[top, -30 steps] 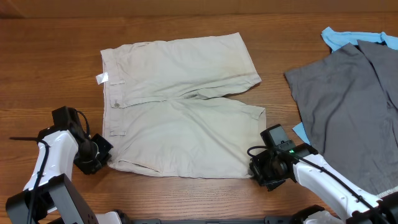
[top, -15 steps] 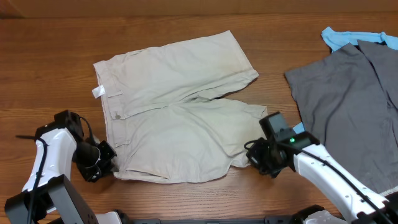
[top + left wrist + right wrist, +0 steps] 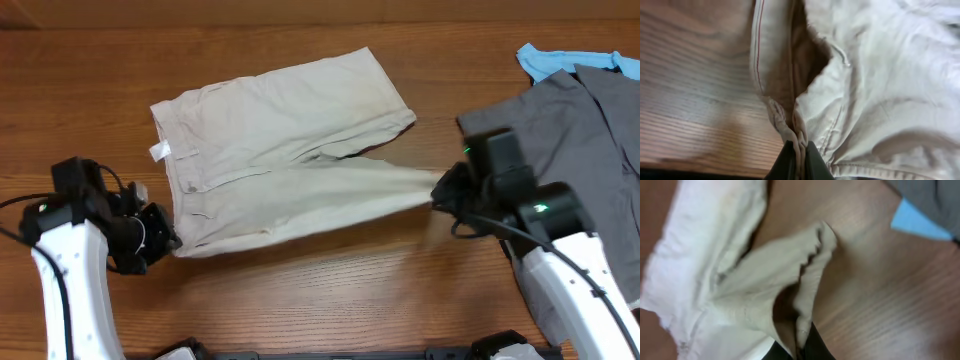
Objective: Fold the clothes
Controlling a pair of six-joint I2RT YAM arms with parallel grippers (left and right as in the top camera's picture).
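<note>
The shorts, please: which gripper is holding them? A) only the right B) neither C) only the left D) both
D: the left gripper is shut on the waistband corner of the shorts, and the right gripper is shut on a leg hem, each seen in its wrist view.

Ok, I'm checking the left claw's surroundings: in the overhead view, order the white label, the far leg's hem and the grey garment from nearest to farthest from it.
From the left claw:
1. white label, just beyond the claw, at the waistband end of the shorts.
2. far leg's hem, mid-table, towards the back.
3. grey garment, far right.
</note>
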